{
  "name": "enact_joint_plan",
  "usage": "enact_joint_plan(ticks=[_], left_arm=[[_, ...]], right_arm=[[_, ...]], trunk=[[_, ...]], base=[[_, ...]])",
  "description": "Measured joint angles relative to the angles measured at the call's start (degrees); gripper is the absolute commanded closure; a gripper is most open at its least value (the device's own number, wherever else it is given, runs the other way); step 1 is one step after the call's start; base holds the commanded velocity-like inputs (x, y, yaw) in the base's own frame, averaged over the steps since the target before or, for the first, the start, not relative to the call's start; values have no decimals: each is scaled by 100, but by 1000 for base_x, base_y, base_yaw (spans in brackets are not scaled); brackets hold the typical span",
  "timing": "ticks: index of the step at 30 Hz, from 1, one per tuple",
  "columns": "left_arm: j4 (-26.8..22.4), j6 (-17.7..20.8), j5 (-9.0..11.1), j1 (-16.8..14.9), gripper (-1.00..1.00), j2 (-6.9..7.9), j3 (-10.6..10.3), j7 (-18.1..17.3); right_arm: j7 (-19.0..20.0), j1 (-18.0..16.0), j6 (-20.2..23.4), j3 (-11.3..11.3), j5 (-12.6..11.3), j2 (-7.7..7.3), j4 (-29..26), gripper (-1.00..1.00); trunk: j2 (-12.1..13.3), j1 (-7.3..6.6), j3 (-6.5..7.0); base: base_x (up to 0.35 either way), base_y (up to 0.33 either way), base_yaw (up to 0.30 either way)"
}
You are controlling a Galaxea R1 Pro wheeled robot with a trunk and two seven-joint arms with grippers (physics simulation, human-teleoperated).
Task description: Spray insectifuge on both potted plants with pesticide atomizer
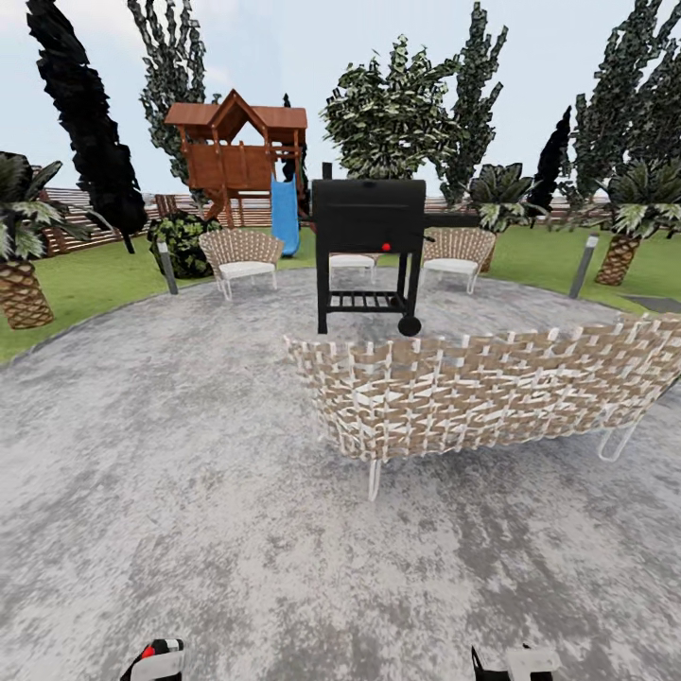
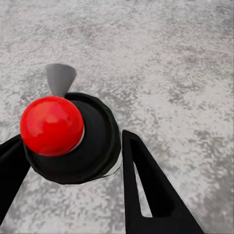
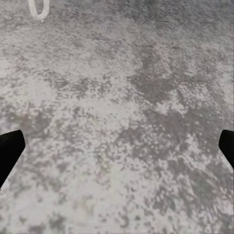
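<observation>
Currently: left gripper (image 2: pixel 73 161) clamps the dark, round-topped pesticide atomizer (image 2: pixel 83 146) with glossy red knob between its black fingers (image 2: pixel 146 185); right gripper (image 3: pixel 117 146) spread wide over mottled grey paving (image 3: pixel 122 87).

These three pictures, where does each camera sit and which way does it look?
Head view: high on the robot, facing forward over the patio at a woven bench and grill.
Left wrist view: looks down past the left gripper, shut on the spray bottle.
Right wrist view: down between the open right gripper.
All share the grey paving.
</observation>
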Motion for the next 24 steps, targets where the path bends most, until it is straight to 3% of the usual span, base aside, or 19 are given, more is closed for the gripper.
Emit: enact_joint_plan(ticks=[24], left_arm=[[1, -4, 4, -1, 100, -3, 0, 0]], right_arm=[[36, 1, 0, 17, 40, -16, 8, -100]], trunk=[[0, 1, 3]], base=[[186, 300, 6]])
